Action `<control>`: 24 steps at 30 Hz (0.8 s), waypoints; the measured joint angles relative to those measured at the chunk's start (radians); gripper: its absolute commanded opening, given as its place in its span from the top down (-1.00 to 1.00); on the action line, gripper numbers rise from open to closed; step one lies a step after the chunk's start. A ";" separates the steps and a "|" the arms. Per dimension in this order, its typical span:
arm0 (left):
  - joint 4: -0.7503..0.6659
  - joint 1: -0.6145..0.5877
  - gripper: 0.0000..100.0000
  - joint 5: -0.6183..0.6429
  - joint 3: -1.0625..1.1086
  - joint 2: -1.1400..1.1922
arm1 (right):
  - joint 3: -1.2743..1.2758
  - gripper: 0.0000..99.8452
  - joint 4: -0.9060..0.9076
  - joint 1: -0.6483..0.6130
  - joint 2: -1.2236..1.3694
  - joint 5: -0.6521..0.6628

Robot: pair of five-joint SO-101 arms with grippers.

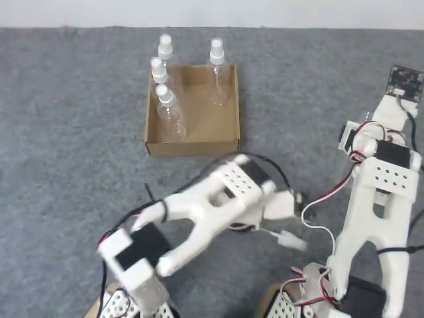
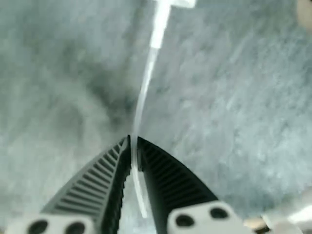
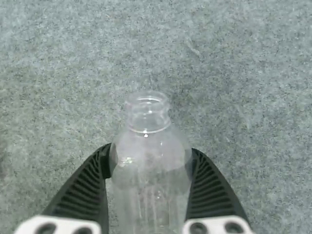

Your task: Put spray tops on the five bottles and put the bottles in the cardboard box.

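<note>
Surface: grey carpet [image 1: 66,165] lies under both my arms.
Left pincer [image 2: 132,145]: clenched on the thin clear tube of a white plastic spray top [image 2: 155,29], whose head sits out beyond the fingertips.
Right pincer [image 3: 150,152]: grasping a clear plastic bottle [image 3: 146,117], its open neck past the fingertips.
Box: the brown cardboard box [image 1: 192,144] is well apart from the left pincer and holds four clear capped bottles [image 1: 171,112].
</note>
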 measured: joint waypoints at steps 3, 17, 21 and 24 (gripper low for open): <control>0.041 -0.040 0.98 -0.003 0.031 -0.091 | 0.000 0.98 0.000 0.000 0.000 0.000; 0.074 -0.334 0.98 -0.109 0.399 -0.525 | 0.000 0.98 0.000 0.000 0.000 0.000; 0.077 -0.414 0.96 -0.157 0.446 -0.635 | 0.000 0.98 0.000 0.000 0.000 0.000; 0.077 -0.413 0.82 -0.161 0.450 -0.689 | 0.000 0.98 0.000 0.000 0.000 0.000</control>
